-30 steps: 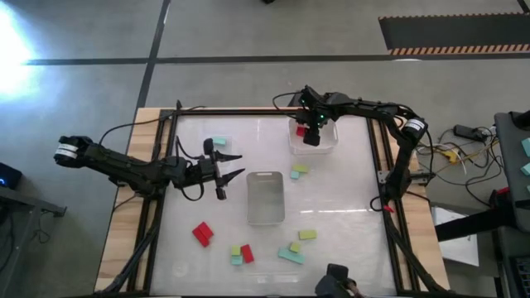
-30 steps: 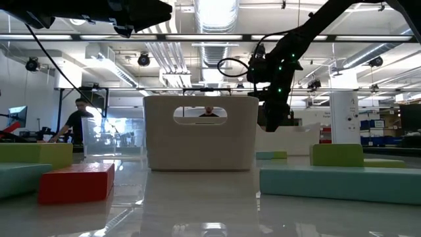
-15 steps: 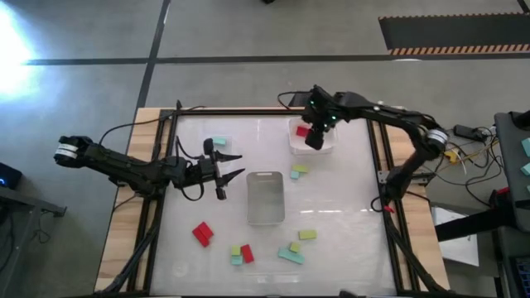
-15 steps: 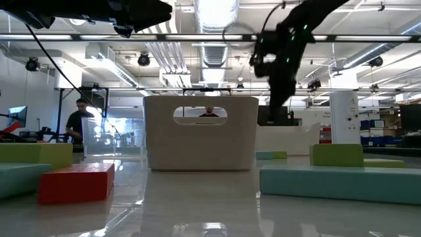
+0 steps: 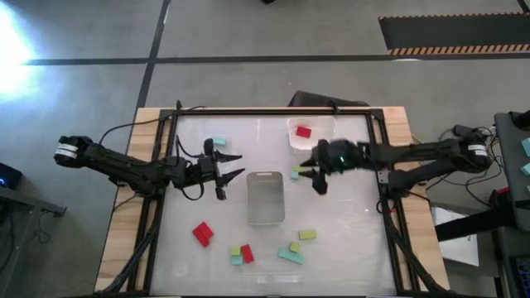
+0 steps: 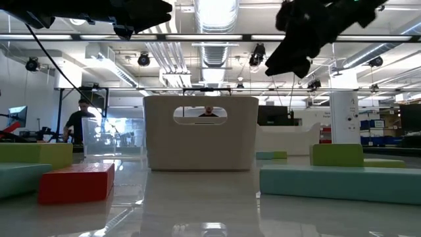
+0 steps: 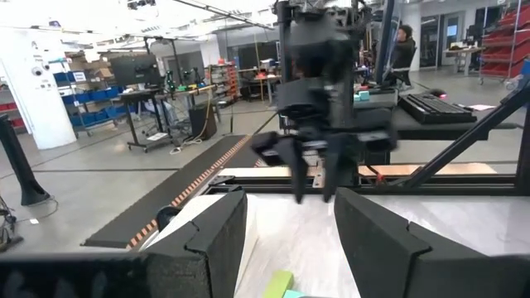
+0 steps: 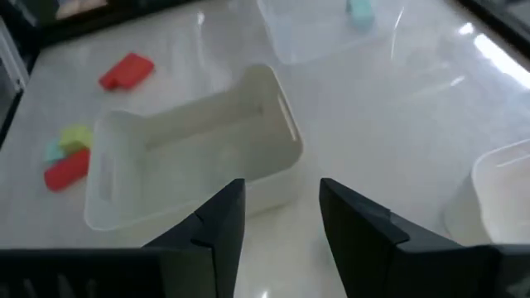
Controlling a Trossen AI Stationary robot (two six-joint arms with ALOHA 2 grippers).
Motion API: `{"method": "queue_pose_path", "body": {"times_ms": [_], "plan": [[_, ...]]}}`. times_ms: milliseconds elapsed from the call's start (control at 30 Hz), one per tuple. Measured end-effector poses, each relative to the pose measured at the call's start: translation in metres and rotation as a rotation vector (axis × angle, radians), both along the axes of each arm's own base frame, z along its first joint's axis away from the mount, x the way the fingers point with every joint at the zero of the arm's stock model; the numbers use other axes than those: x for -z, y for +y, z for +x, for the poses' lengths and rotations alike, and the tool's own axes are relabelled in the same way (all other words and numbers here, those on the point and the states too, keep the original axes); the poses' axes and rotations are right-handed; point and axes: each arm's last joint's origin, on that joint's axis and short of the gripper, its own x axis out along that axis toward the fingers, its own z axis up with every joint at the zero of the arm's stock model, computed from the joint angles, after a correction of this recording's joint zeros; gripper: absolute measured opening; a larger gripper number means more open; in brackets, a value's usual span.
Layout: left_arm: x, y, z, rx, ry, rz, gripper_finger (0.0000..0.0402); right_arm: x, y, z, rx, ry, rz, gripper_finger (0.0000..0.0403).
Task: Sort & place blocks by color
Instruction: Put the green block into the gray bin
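My left gripper [image 5: 234, 165] hovers open over the table's left half, near a teal block [image 5: 219, 143]. My right gripper [image 5: 310, 175] [image 8: 281, 194] is open and empty, right of the white centre container [image 5: 266, 197]. It is close to a yellow-green and teal pair of blocks [image 5: 300, 170]. One red block [image 5: 303, 132] lies in the white far-right container [image 5: 325, 142]. More blocks lie flat near the near edge: a red one [image 5: 202, 233], a mixed cluster [image 5: 241, 252], a teal one [image 5: 290, 254] and a yellow-green one [image 5: 307, 235].
The centre container [image 8: 195, 157] stands between both grippers. A clear container [image 8: 331, 33] with the teal block [image 8: 360, 10] sits at the far left. The left wrist view shows my right gripper [image 7: 315, 157] straight ahead. People stand in the room beyond the table [image 6: 79, 118].
My right gripper has risen out of the far-right container and swung toward the near edge, ending beside the centre container. The red block stays behind in the far-right container.
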Motion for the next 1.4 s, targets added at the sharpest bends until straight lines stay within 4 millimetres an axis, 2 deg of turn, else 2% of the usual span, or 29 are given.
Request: {"method": "queue_pose_path", "body": {"times_ms": [267,467,733,1100,1233,1400], "plan": [[0.000,0.000,0.000,0.001,0.000,-0.002,0.0168,0.027,0.059,-0.010,0.018,-0.147,-0.099,0.0121],[0.000,0.000,0.000,0.001,-0.001,-0.005,0.0168,0.040,0.082,-0.012,-0.068,-0.175,-0.090,0.0101],[-0.005,-0.004,0.000,0.033,-0.046,-0.128,0.0168,0.040,0.097,-0.013,-0.152,-0.172,-0.131,0.0072],[-0.034,-0.044,0.001,0.212,-0.115,-0.202,0.0168,0.028,0.104,-0.021,-0.263,-0.227,-0.260,0.0052],[-0.033,-0.059,0.010,0.202,-0.045,-0.253,0.0168,0.022,0.102,-0.025,-0.282,-0.257,-0.300,0.0052],[-0.028,-0.080,0.029,0.200,0.161,-0.320,0.0168,0.015,0.101,-0.029,-0.301,-0.290,-0.337,0.0052]]}}
